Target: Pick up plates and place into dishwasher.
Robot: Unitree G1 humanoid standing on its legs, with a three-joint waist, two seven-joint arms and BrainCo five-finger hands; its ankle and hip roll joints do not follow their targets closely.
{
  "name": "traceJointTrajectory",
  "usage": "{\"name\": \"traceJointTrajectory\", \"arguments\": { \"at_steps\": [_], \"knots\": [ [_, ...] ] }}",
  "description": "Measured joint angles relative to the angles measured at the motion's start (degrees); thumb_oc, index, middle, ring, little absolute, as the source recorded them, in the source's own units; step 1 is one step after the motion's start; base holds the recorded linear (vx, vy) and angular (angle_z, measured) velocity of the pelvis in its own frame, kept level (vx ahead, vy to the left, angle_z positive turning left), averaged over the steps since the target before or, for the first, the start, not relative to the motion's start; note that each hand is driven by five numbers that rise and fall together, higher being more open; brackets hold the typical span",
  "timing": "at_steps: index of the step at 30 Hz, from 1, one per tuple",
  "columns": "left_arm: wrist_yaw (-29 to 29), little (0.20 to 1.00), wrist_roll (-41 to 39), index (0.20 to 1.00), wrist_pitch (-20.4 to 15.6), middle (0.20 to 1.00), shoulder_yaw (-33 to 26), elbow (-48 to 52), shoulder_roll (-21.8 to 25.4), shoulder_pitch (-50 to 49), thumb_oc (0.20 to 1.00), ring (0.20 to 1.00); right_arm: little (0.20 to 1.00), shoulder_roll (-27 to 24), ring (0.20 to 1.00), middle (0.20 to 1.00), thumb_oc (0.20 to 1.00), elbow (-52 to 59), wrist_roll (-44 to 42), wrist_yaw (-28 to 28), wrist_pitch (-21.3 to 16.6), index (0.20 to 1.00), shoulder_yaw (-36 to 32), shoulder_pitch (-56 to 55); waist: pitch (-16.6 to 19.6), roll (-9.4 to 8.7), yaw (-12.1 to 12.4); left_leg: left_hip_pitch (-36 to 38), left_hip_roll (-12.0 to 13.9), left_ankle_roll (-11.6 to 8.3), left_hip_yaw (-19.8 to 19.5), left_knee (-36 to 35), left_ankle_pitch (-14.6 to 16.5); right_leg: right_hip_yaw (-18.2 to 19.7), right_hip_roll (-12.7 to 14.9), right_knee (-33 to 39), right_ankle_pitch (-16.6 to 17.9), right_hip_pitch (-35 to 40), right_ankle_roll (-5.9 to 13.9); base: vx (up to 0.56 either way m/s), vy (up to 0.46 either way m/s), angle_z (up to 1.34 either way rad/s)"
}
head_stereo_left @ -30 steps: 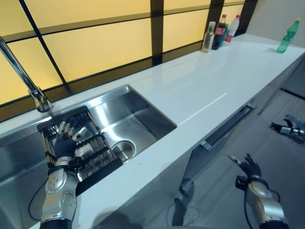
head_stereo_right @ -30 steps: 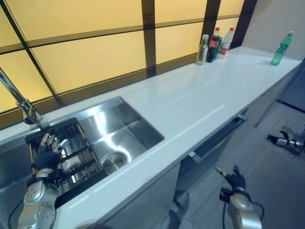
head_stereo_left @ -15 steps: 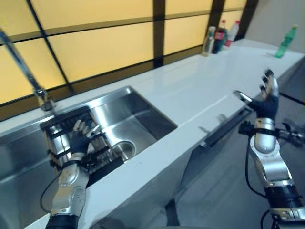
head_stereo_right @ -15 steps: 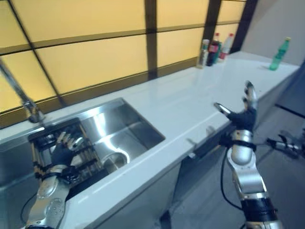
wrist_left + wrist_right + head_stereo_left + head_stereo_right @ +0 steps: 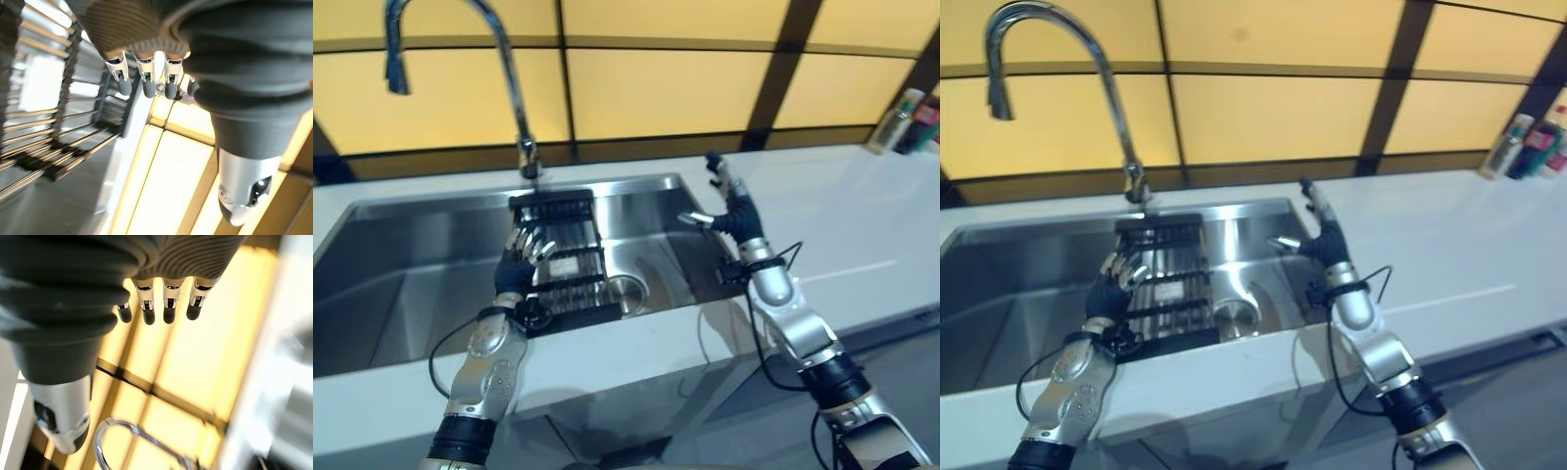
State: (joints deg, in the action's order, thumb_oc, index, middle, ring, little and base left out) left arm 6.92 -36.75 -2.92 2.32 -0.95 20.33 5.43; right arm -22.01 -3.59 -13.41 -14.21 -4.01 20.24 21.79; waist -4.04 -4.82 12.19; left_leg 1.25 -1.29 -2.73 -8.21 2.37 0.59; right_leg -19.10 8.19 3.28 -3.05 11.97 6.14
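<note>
Here we see the left hand (image 5: pixel 516 269) hovering over the black dish rack (image 5: pixel 560 264) in the steel sink (image 5: pixel 401 284), its fingers (image 5: pixel 122 84) spread loosely and holding nothing. The right hand (image 5: pixel 732 211) is raised above the sink's right end near the white desk (image 5: pixel 842 235), fingers (image 5: pixel 168 311) straight and empty (thumb apart). We cannot make out any plates; a tall faucet (image 5: pixel 504 69) arches behind the rack.
</note>
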Motion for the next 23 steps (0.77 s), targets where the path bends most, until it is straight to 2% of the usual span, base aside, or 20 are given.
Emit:
{"name": "traceJointTrajectory", "arguments": {
  "at_steps": [2,7,19,23],
  "knots": [
    [0.5,1.000,0.1,1.000,-0.1,1.000,0.6,0.8,0.0,0.1,1.000,1.000,1.000,2.0,1.000,1.000,1.000,-4.1,-2.1,0.0,1.1,1.000,1.9,-0.3,-0.3,-0.14,1.4,-0.5,-0.2,-0.01,-0.3,0.3,0.0,-0.5,0.0,0.0,-0.2,0.3,0.06,0.00,-0.049,0.25],
    [1.2,1.000,4.0,1.000,-0.1,1.000,1.1,1.7,-0.1,0.3,1.000,1.000,1.000,6.5,1.000,1.000,1.000,-10.2,-7.0,-0.7,1.0,1.000,2.9,-2.7,-0.7,-0.29,1.3,-1.9,-0.8,0.00,-1.3,1.2,0.0,-1.6,0.0,0.6,-0.5,0.6,0.07,0.00,-0.042,0.22],
    [3.4,1.000,6.1,1.000,-0.3,1.000,1.3,1.1,-0.1,0.2,1.000,1.000,1.000,6.8,1.000,1.000,1.000,-10.2,-8.0,1.5,-0.3,1.000,3.0,-2.9,-1.0,0.58,1.2,-1.7,-0.7,-0.04,-1.0,1.2,0.0,-1.8,0.0,0.8,-0.5,1.1,0.05,0.00,-0.005,0.01],
    [3.3,1.000,6.2,1.000,-0.3,1.000,1.5,0.0,-0.1,0.2,1.000,1.000,1.000,6.8,1.000,1.000,1.000,-10.3,-8.0,2.3,-0.6,1.000,3.0,-2.8,-1.6,1.49,1.2,-0.9,-0.6,-0.03,-0.1,1.2,0.0,-1.8,0.0,0.9,-0.5,2.0,0.04,0.00,0.000,0.00]
  ]
}}
